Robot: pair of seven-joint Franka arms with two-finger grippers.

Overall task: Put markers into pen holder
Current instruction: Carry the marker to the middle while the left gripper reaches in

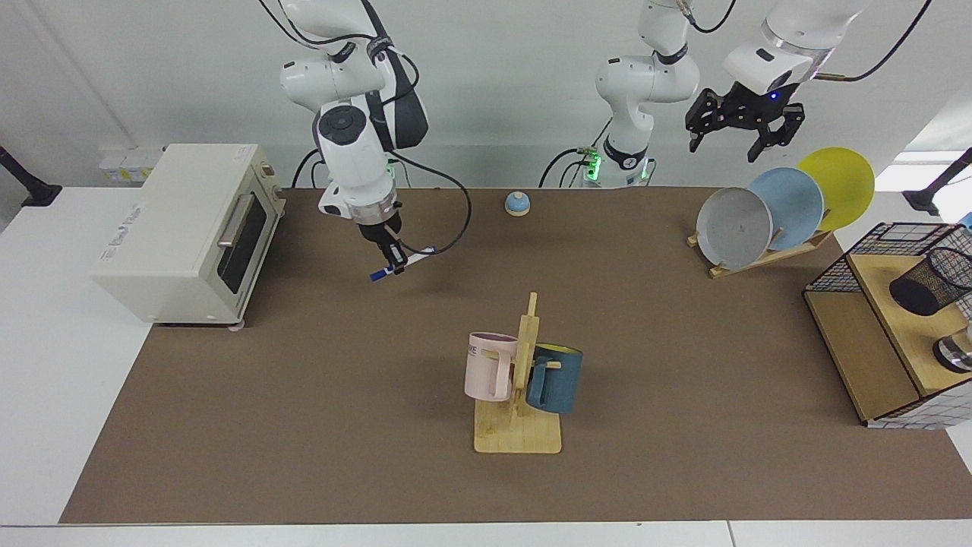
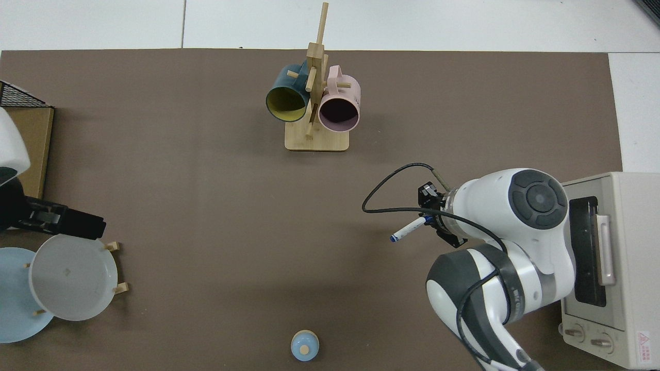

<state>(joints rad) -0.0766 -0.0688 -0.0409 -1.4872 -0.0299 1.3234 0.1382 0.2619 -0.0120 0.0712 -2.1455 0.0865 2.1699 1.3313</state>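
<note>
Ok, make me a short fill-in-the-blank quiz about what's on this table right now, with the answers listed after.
1. The right gripper holds the marker clear above the ____ mat.
2. The left gripper waits open above the rack of ____.
3. The pen holder is made of black wire ____.
4. On the wooden stand, beside the blue mug, hangs a ____ mug.

Answers: brown; plates; mesh; pink

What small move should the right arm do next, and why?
Probably carry on toward the plate-rack side of the table. The right hand is shut on the marker, held clear above the mat, while the pen holder stands far across on the wooden shelf. The left hand waits above the plates.
</note>
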